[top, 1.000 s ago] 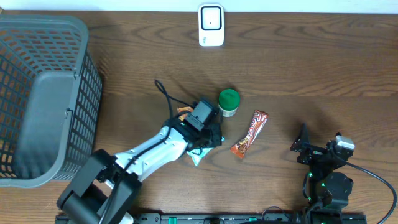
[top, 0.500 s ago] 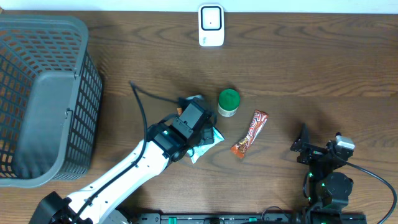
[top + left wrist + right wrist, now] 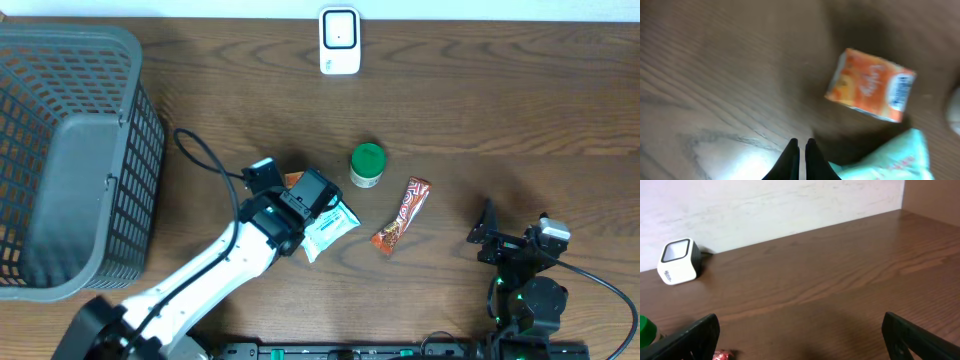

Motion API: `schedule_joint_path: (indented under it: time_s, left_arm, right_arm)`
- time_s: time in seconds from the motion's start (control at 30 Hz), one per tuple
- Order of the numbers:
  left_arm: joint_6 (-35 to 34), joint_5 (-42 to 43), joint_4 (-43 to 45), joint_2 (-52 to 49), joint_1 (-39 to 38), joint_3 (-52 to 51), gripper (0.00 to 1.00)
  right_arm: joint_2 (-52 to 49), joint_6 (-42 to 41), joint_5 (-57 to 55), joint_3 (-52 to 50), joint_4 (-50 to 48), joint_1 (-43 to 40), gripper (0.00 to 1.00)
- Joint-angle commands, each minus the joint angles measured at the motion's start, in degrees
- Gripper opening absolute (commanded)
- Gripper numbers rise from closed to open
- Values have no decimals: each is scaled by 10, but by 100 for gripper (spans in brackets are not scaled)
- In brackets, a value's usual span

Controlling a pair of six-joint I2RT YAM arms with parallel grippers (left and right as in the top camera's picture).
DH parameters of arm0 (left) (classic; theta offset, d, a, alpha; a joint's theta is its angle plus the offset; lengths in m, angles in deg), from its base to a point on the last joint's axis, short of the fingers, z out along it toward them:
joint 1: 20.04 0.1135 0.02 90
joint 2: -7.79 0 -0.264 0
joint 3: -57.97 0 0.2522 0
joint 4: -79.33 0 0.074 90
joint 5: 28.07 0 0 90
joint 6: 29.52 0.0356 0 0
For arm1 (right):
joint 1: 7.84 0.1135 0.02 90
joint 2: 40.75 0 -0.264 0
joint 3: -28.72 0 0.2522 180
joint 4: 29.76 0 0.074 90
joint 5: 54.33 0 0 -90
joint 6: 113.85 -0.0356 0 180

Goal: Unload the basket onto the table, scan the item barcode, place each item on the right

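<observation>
A white barcode scanner stands at the table's far edge and shows in the right wrist view too, as the scanner. Mid-table lie a teal-and-white pouch, a small orange packet, a green-lidded jar and a red snack bar. My left wrist hovers over the pouch's left end. The left gripper is shut with nothing between its fingers. The blurred orange packet lies ahead of it and the pouch is at its right. My right gripper stands wide open and holds nothing.
A large grey mesh basket fills the left side of the table. The left arm's black cable loops over the wood beside it. The right arm rests near the front right edge. A pale wall runs behind the scanner.
My left arm has swung left and back from beside the jar. The pouch has shifted slightly and now lies more exposed, and the orange packet was already partly in view. The right arm has not moved.
</observation>
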Motion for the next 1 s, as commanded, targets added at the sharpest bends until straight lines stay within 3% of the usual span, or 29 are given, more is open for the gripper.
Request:
schedule_joint_path:
  time_s: [0.0,0.13,0.47,0.63,0.8,0.97]
  left_arm:
    - [-9,-7,26,-65,2,-26,8]
    - [-9,79,45,-108,2,-27,8]
    - [-9,209,42,-54,2,-27,7]
    - [-12,218,42,-38,2,-27,7]
    - [-56,258,47,-36,2,-27,7]
    - [-29,241,57,-31,2,-25,7]
  right_arm:
    - [2,6,-1,0,2,-2,99]
    - [2,6,-1,0,2,-2,99]
    - [2,6,-1,0,2,-2,99]
    - [2,6,-1,0,2,-2,99]
    - [2,6,-1,0,2,-2,99]
    - [2,6,-1,0,2,-2,99]
